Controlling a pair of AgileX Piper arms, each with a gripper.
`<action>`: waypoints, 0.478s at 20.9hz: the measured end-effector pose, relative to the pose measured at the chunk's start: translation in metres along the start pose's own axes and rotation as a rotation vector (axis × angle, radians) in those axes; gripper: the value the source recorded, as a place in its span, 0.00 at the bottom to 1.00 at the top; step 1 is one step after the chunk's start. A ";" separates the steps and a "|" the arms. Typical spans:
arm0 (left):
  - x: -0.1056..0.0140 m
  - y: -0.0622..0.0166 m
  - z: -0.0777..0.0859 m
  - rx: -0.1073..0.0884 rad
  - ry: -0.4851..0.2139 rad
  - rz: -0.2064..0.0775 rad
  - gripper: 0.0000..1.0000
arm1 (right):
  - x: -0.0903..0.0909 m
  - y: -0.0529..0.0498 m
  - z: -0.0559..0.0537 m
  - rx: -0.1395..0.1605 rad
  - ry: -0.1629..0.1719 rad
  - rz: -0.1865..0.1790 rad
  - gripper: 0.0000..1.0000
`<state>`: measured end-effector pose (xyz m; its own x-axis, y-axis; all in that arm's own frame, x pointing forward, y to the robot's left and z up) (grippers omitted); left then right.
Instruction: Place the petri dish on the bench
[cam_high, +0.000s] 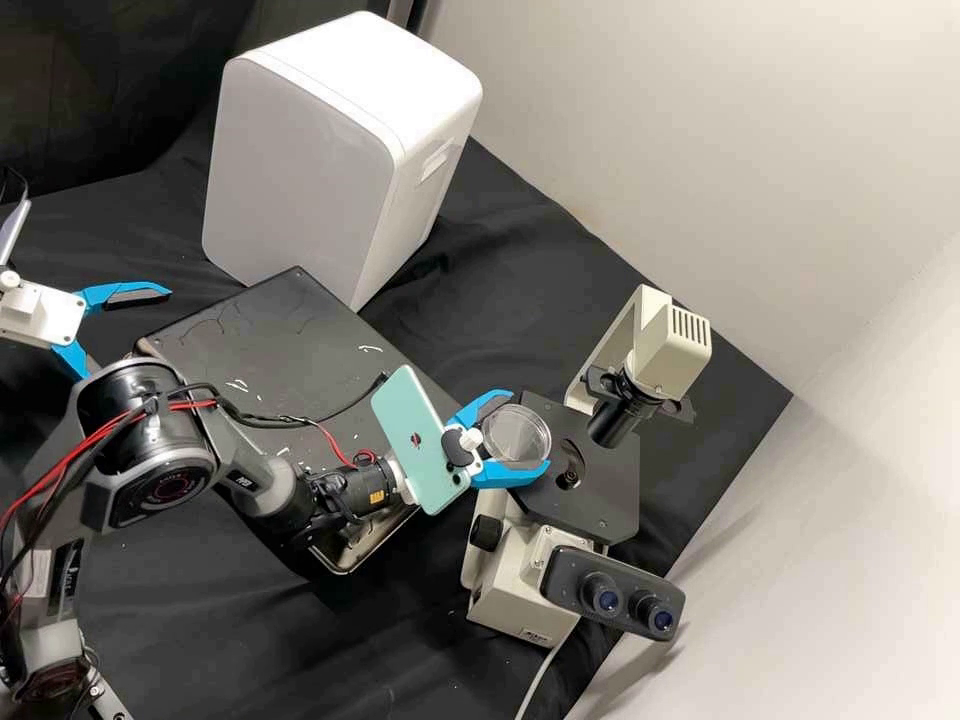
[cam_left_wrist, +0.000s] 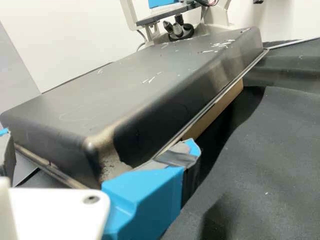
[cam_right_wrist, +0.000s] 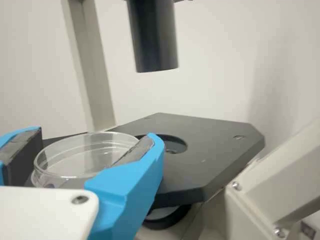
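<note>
- One black bench (cam_high: 520, 280), draped in dark cloth, runs from the left of the high view to pale walls (cam_high: 750, 150) at the back and right.
- One tall white box (cam_high: 340, 150) with rounded corners stands at the back of the bench.
- A dark, scratched tray (cam_high: 280, 350) lies upside down just in front of the box.
- The right arm (cam_high: 200, 460) lies low across the tray's near side. Its forearm is almost level and points at the microscope. Red and black cables trail from its big joint, and a mint-green plate (cam_high: 420, 440) sits on its wrist.
- A cream microscope (cam_high: 520, 580) stands just right of the tray, with a flat black stage (cam_high: 600, 470), a dark lens barrel (cam_high: 610, 420) hanging above the stage and two eyepieces (cam_high: 620, 600) towards the camera.
- The left gripper (cam_high: 120, 335) sits at the far left of the high view, by the tray's corner. Its blue fingers are spread wide and hold nothing. In the left wrist view one finger (cam_left_wrist: 145, 200) lies just beside that corner of the tray (cam_left_wrist: 150, 100); whether it touches cannot be told.
- The right gripper (cam_high: 512, 437) is at the stage edge nearest the arm, drawn narrow, with its two blue fingers (cam_right_wrist: 135, 175) pressed on the rim of the dish from either side.
- The petri dish (cam_high: 520, 428), clear and round, sits level between those fingers, partly over the stage and beside its round opening (cam_right_wrist: 172, 146). It is not on the bench. Whether its base rests on the stage or hangs just above it cannot be told.
</note>
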<state>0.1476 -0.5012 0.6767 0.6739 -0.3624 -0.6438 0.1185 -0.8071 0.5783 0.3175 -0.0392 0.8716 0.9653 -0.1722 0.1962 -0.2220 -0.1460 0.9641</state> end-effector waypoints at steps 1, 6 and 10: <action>0.000 0.0000 0.000 0.000 0.000 0.000 1.00 | -0.002 0.000 -0.003 0.010 0.010 -0.002 0.00; 0.000 0.0000 0.000 0.000 0.000 0.000 1.00 | -0.013 -0.009 -0.013 0.034 0.042 -0.038 0.00; 0.000 0.0000 0.000 0.000 0.000 0.000 1.00 | -0.024 -0.026 -0.026 0.078 0.063 -0.111 0.00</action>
<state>0.1476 -0.5012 0.6767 0.6739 -0.3624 -0.6438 0.1185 -0.8071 0.5783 0.3041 -0.0055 0.8463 0.9907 -0.0894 0.1028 -0.1213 -0.2365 0.9640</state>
